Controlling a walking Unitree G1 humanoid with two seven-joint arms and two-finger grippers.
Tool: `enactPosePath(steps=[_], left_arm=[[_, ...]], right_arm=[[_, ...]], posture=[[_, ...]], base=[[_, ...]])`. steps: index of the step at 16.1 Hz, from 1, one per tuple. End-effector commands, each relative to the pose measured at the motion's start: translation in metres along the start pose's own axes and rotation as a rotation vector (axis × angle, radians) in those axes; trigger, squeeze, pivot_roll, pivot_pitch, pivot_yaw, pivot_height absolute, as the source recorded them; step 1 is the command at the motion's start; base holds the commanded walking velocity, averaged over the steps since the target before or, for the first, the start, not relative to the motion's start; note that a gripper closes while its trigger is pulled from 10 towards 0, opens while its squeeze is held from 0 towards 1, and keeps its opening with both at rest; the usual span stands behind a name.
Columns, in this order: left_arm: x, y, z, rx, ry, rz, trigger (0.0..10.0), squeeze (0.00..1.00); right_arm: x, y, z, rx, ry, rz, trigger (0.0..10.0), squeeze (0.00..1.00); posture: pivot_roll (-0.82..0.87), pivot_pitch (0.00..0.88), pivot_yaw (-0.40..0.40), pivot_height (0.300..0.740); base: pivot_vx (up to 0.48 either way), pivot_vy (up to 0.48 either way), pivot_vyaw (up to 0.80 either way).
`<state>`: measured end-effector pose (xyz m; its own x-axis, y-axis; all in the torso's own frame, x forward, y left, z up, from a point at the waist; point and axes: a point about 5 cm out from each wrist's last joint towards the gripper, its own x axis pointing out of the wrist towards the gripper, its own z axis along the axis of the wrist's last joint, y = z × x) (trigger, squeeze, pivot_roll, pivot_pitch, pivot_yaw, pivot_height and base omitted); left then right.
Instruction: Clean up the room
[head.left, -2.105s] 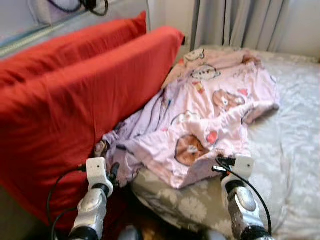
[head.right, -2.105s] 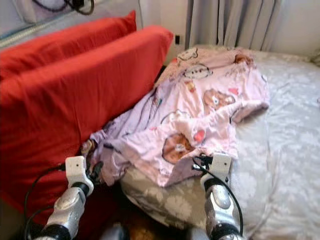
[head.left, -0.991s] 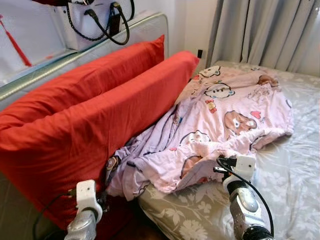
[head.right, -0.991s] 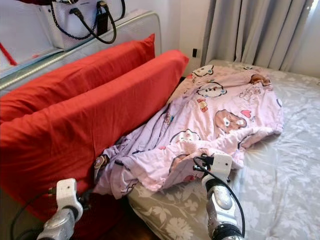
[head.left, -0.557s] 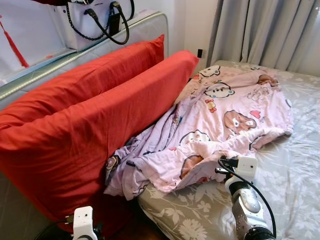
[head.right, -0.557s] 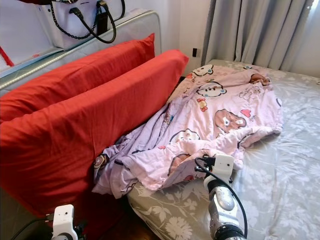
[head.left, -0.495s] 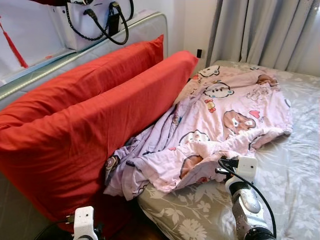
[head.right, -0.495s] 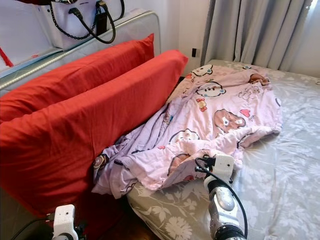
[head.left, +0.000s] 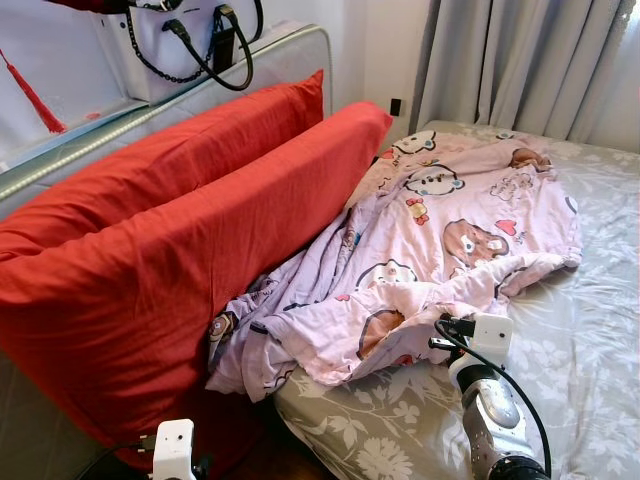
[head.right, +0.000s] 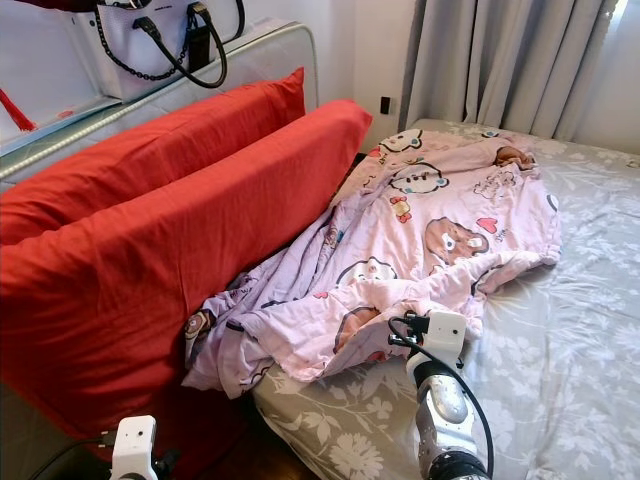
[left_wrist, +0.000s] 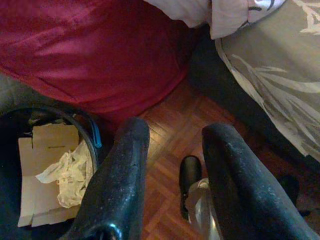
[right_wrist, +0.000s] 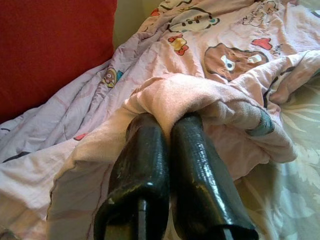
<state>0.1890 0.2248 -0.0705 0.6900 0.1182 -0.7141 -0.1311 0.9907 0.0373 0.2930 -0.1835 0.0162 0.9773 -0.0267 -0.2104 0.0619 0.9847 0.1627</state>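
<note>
A pink cartoon-print blanket (head.left: 450, 230) lies rumpled across the grey floral bed (head.left: 590, 340), its lower end spilling down beside two red pillows (head.left: 170, 250). At the blanket's near edge is my right gripper (right_wrist: 167, 122), shut on a thick pink fold that drapes over its fingertips; its wrist (head.left: 488, 340) rises from the bed's front corner. My left gripper (left_wrist: 175, 137) hangs low beside the bed, open with nothing between its fingers, above the wood floor (left_wrist: 165, 125). The left wrist (head.left: 173, 445) shows at the bottom edge of the left eye view.
A dark bin (left_wrist: 45, 165) holding cardboard and crumpled paper stands on the floor under the red pillow. A white handbag (head.left: 190, 45) sits on the headboard ledge. Grey curtains (head.left: 520, 60) hang behind the bed. The bed's right half is bare sheet.
My left arm has moved at about the same height and now shows at the frame's bottom edge. The head camera has lifted and shifted. The right gripper stays shut on the blanket's edge.
</note>
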Motion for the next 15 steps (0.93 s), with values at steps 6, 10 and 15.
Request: enactPosePath(steps=[6, 10, 15], left_arm=[[-0.0039, 0.0042, -0.0129, 0.031, 0.051, -0.007, 10.0, 0.00], [-0.0042, 0.0038, -0.0137, 0.032, 0.051, -0.012, 10.0, 0.00], [-0.0040, 0.0043, -0.0124, 0.037, 0.046, -0.015, 10.0, 0.00]], right_arm=[[-0.0007, 0.0092, 0.0000, -0.010, -0.020, 0.025, 10.0, 0.00], [-0.0003, 0.0117, 0.0002, -0.007, -0.023, 0.030, 10.0, 0.00], [0.0027, 0.0071, 0.0097, -0.010, -0.067, -0.001, 10.0, 0.00]], posture=[[0.01, 0.000, 0.055, 0.740], [0.01, 0.000, 0.055, 0.740], [0.01, 0.000, 0.062, 0.740]], base=[[0.000, 0.000, 0.00], [0.000, 0.000, 0.00], [-0.247, 0.000, 0.00]])
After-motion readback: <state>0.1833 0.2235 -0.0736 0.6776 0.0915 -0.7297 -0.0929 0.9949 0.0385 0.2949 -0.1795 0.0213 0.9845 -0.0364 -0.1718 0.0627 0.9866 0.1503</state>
